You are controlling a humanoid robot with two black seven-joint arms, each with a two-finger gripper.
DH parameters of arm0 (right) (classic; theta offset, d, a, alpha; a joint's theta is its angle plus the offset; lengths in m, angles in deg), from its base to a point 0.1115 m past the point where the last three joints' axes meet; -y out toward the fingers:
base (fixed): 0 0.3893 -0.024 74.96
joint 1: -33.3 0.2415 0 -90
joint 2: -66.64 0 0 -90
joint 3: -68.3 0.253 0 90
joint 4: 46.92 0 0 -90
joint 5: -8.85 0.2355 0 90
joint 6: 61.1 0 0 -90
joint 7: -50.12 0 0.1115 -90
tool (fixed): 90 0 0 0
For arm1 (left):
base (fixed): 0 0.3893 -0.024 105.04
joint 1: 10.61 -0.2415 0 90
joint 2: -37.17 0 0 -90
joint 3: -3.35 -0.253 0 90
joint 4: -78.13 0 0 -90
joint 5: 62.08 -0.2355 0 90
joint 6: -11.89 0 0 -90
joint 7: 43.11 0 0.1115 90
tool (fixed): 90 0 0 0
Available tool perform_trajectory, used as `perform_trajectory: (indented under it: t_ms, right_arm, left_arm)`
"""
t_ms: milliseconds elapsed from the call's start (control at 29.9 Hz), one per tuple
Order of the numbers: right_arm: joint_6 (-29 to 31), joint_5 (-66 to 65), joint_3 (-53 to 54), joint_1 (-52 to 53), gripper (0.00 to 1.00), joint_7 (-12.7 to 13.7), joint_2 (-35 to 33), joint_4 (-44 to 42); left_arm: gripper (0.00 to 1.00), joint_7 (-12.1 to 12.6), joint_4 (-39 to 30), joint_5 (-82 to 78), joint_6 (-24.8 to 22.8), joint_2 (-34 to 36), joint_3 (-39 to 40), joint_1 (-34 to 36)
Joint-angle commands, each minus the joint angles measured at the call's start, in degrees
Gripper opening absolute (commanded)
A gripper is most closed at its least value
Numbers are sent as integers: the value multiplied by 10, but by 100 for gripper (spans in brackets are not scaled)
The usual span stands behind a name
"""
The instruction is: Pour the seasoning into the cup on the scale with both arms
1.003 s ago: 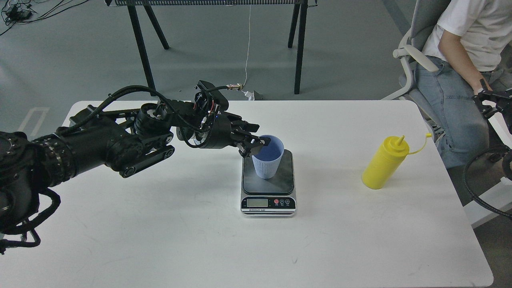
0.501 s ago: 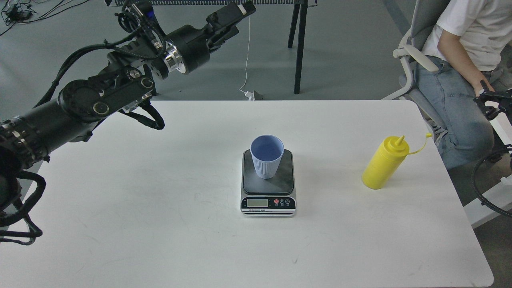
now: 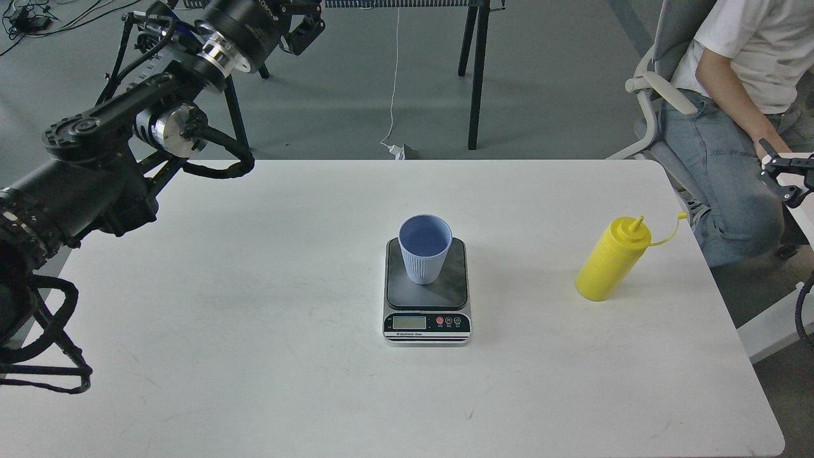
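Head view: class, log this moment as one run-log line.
ribbed light blue plastic cup: upright on dark grey digital scale | yellow plastic squeeze bottle: untouched | left claw: raised, empty

Grey floor (image 3: 540, 76), white table (image 3: 254, 356), black-legged stand (image 3: 474, 70) behind, seated person (image 3: 731, 83) at right

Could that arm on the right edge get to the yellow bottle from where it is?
Probably yes. The right end effector sits just off the table's right edge, with only bare table between it and the bottle. The cup and scale stand well to the other side.
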Motion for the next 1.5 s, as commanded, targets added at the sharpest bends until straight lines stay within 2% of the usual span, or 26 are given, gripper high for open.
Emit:
perform_trajectory:
  t_ms: [0,201,368,501,735,1203,1471]
  right_arm:
    - [0,62,12,-70,100,0,-6,57]
    - [0,96,46,-167,100,-6,-4,131]
    - [0,96,54,-241,100,-60,1,211]
    - [0,96,54,-268,100,-77,12,228]
    - [0,94,49,-297,100,-78,77,257]
    - [0,95,44,-293,100,-74,172,249]
    - [0,119,46,-247,100,-72,215,195]
  left_arm:
    - [100,0,2,33,-11,1,5,-11]
    - [100,0,17,75,-23,-2,38,-27]
    - [100,0,21,75,-40,0,38,-37]
    - [100,0,21,75,-44,1,38,-37]
    - [100,0,21,75,-43,1,38,-37]
    - [100,0,22,74,-38,1,37,-39]
    - [100,0,22,70,-36,1,34,-39]
